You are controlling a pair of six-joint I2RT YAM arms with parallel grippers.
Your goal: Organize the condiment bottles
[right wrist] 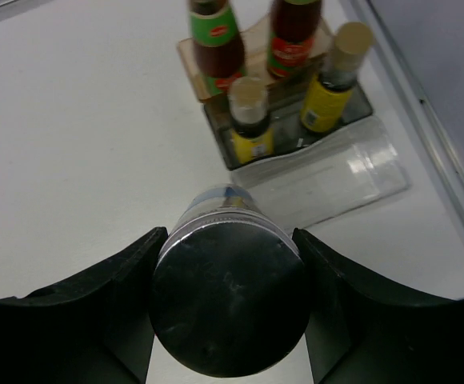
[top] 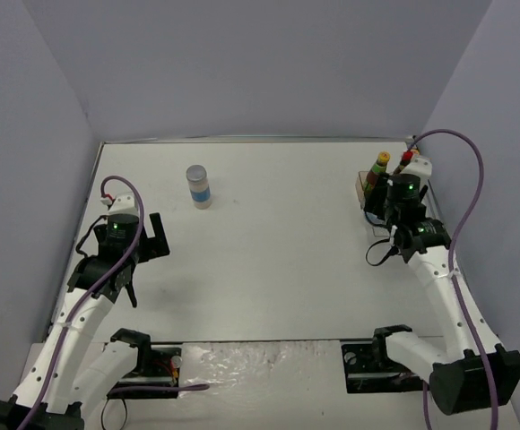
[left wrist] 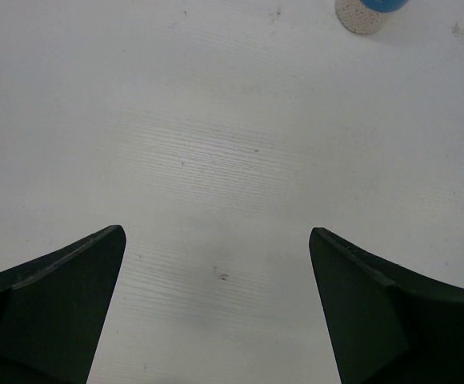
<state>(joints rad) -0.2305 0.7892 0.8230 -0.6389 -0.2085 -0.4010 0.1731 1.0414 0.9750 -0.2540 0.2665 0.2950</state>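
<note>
No text could be made out, labels on the green-labelled sauce bottle (right wrist: 215, 40), red-labelled sauce bottle (right wrist: 293, 50) and yellow-labelled bottles (right wrist: 252, 138) were seen only as blurred marks.

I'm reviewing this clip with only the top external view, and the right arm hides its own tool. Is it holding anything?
Observer: Yes. The right wrist view shows the right tool shut on a silver-topped cylinder.
Operator: How many bottles stand in the tray?
Observer: Four. There are two yellow-label bottles in front and two taller sauce bottles behind, in the clear tray.
Operator: Any room left?
Observer: The tray's near section, closest to the cylinder, shows nothing in it.
</note>
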